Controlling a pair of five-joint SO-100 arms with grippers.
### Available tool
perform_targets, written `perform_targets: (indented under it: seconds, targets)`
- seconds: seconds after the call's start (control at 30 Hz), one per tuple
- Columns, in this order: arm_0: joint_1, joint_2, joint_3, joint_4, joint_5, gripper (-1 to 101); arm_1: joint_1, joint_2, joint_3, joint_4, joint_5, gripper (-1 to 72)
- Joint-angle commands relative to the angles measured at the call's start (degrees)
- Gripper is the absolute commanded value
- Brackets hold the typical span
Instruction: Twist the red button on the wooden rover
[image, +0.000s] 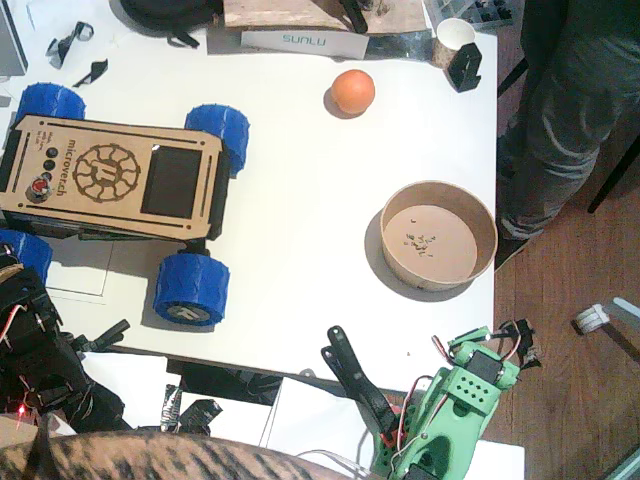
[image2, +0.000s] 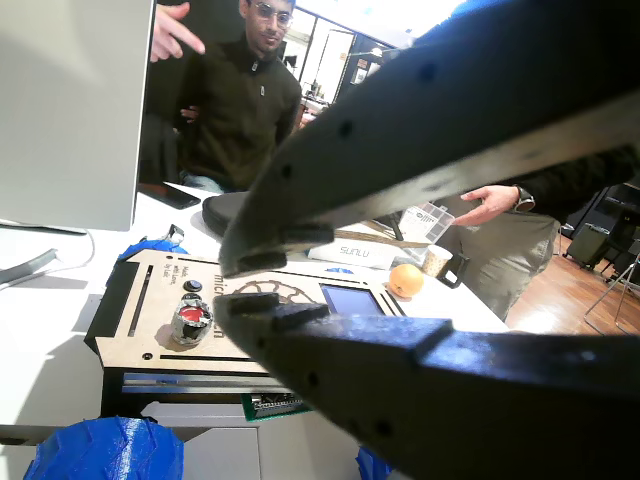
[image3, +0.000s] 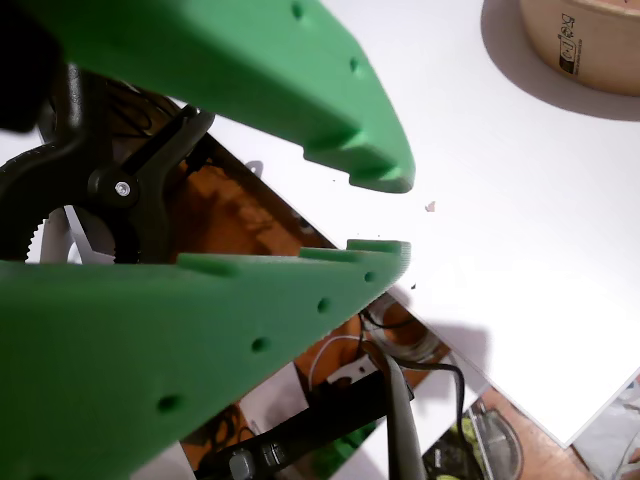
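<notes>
- Left gripper (image2: 235, 288), dark jaws parted by a narrow gap, holding nothing; it sits near the rover's end.
- Red button (image: 39, 187) on the wooden rover (image: 110, 178) top, left end, beside black dots.
- Right gripper (image3: 385, 215), green, slightly open, empty, over table (image: 300, 200) edge.

The right arm (image: 450, 410) is bright green printed plastic with blocky housings, small round holes along its shell, and red, white and black wires looping over its joints. Its pincer (image3: 385, 215) has two broad green fingers with stepped tips and rows of small holes. The left arm (image: 35, 340) is black, with thin red wires and a small red light. Its pincer (image2: 245, 285) is dark, with matching holes and ridged tips.
</notes>
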Motion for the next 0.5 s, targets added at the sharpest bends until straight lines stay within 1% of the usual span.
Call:
perform_targets:
  seconds: [0.0,0.1,0.2,0.47]
  targets:
    - [-0.1,5.5,0.1,2.3,0.3,0,0.2,0.1,-0.3,0.4,-0.5,2.5]
    - [-0.1,2.5,0.1,1.5,0.4,0,0.2,0.1,-0.3,0.4,-0.5,2.5]
    - [0.0,-5.2,0.1,0.8,0.4,0,0.2,0.1,-0.3,0.4,-0.5,2.5]
    - [0.4,-16.3,0.0,-7.3,0.4,0,0.2,0.1,-0.3,0.4,-0.5,2.5]
